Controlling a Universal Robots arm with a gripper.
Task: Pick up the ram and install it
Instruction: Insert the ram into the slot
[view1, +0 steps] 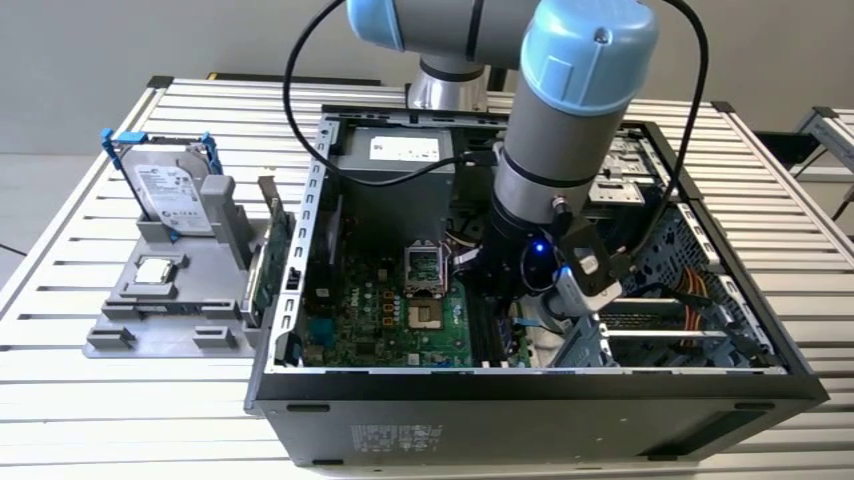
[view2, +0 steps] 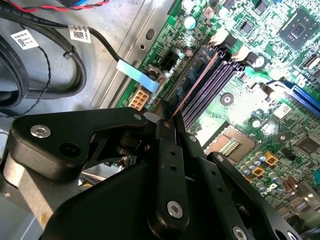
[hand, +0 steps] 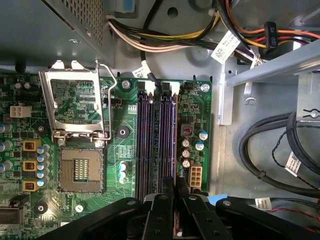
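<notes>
Inside the case (view1: 534, 385), the gripper (view2: 167, 125) pinches the ram (view2: 192, 87) edge-on, lining it along the slots (hand: 156, 140) for seating.

Looking straight down on a green motherboard (hand: 125, 150) inside a metal computer case (hand: 260, 130). Four long dark memory slots (hand: 156, 140) side by side, white clips at the far ends. Open processor socket (hand: 80, 170) with raised metal frame (hand: 75, 102) beside the slots. Black gripper (hand: 175, 210) closed on the ram (hand: 175, 186), seen thin edge-on over the outermost slot. Bundled coloured cables (hand: 165, 42) and black cables (hand: 270, 150) against the case wall.
</notes>
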